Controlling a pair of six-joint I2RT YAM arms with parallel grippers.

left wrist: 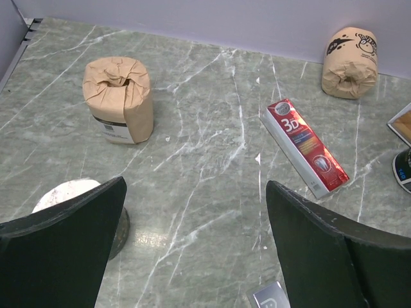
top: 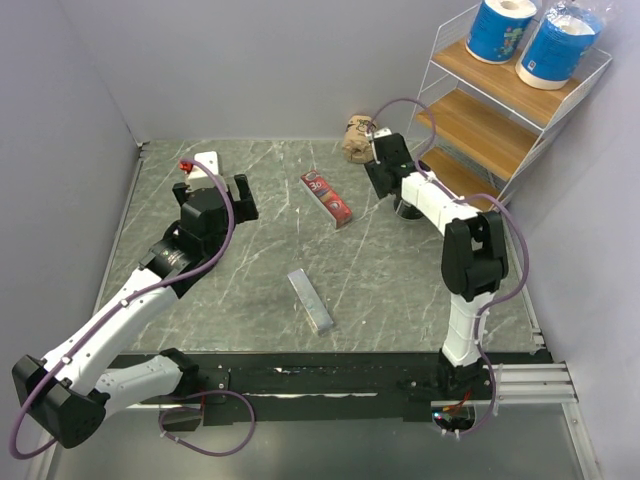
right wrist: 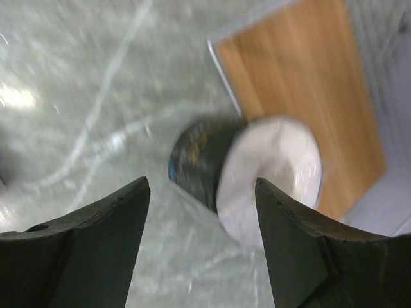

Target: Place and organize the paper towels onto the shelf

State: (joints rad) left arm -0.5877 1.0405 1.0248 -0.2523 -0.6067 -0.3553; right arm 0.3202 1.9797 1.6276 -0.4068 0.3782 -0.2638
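Looking from above, only the top view shows two blue rolls on the highest tier of the shelf. Only the left wrist view shows a tan roll standing upright. The left tool is spread wide and empty. The right tool is released, and beyond it a black roll, blurred, lies beside the lowest tier. The surface is grey marble and the walls are pale lilac.
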